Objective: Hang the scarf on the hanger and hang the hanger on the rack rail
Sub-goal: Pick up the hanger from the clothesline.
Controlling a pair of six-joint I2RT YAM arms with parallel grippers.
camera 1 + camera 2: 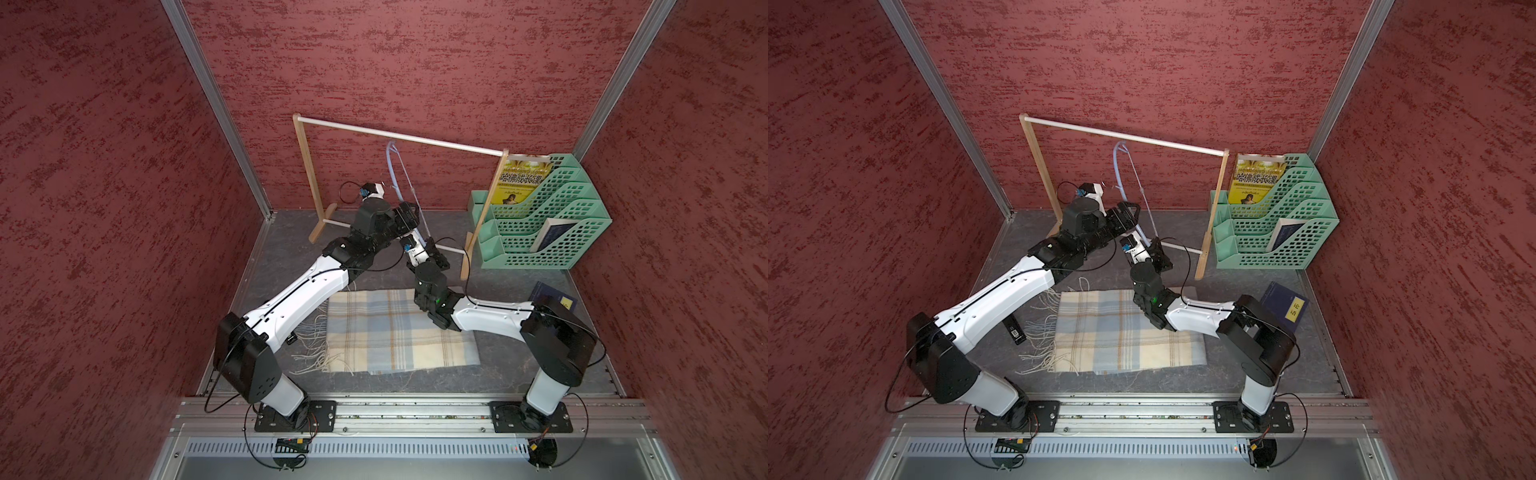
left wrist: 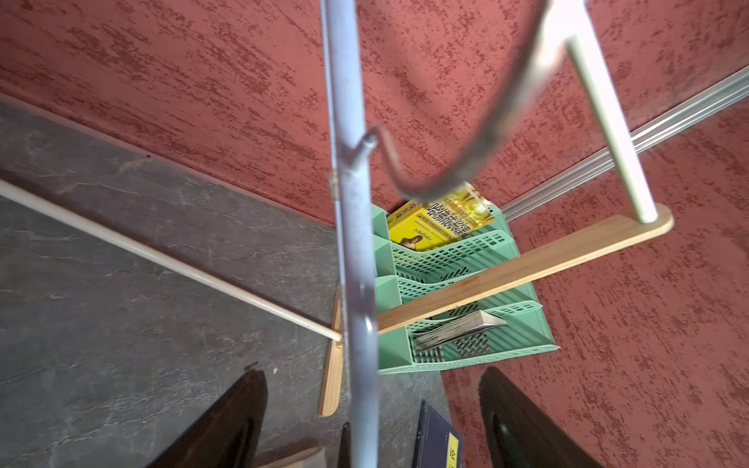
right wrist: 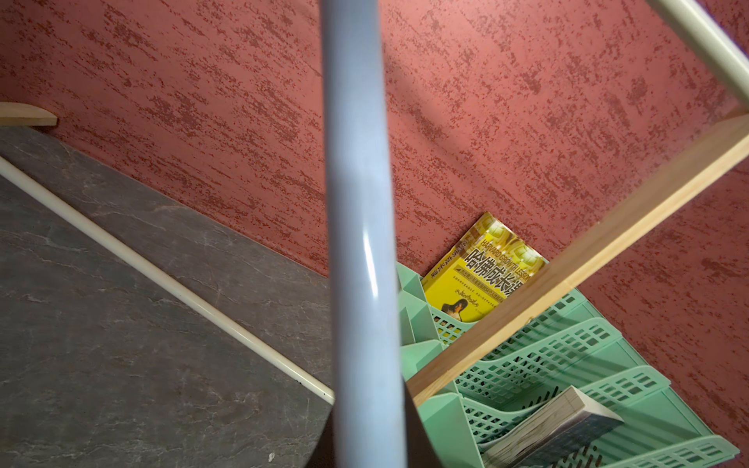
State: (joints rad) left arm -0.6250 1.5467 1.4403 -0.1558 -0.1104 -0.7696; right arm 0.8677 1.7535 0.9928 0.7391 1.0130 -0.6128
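Mottled red textured walls meet at aluminium corner posts. Grey stone-look floor. Wooden rack at centre, green file organizer at right.

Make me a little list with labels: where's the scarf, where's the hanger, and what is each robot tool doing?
scarf: folded flat on the table, nothing holding it
hanger: up in the air, standing on end, not hooked on the rack
right tool: shut on the hanger's lower end
left tool: open, hanger passing between its fingers
scarf on hanger: not yet
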